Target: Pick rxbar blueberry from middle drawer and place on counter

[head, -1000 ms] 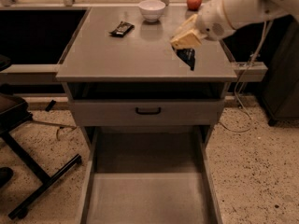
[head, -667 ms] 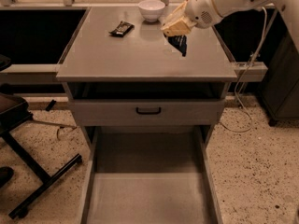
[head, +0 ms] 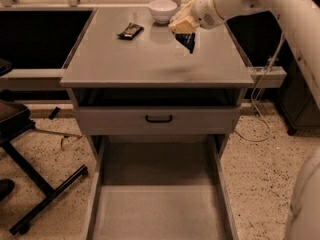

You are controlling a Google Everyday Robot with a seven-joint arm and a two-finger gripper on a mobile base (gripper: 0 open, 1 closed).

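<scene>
Grey worktop carries white bowl at rear, dark-wrapped bar rear left; tool above rear right, gripping rxbar blueberry.

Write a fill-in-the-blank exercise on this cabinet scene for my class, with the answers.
1. The tool holds the rxbar blueberry above the ____.
2. A white ____ stands close to the tool.
3. The drawer front above the pulled-out drawer has a ____ handle.
Missing words: counter; bowl; black.
</scene>
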